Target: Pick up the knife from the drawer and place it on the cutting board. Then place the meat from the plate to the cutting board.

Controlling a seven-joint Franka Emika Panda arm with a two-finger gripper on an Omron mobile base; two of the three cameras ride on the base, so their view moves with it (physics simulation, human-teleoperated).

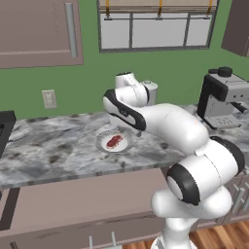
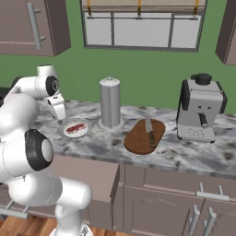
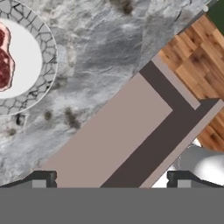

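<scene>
The knife (image 2: 150, 131) lies on the reddish-brown cutting board (image 2: 138, 140), handle toward the counter's front edge. The red meat (image 2: 76, 127) (image 1: 115, 141) (image 3: 5, 61) rests on the round plate (image 2: 84, 133) (image 1: 125, 146) (image 3: 46, 48), left of the board. My gripper (image 2: 60, 116) (image 3: 111, 180) hangs open high above the counter's front edge, in front of the plate, on its left in the right base view, with nothing between its fingertips (image 3: 43, 178). The mauve drawer (image 2: 87, 177) (image 1: 82, 194) (image 3: 113, 135) stands pulled out below the counter, and its inside looks bare.
A tall grey canister (image 2: 110, 102) stands between plate and board. A coffee machine (image 2: 200, 113) (image 1: 221, 97) sits at the counter's right end. A dark stove edge (image 1: 4, 129) is at far left. Wooden floor (image 3: 205, 65) lies beyond the drawer.
</scene>
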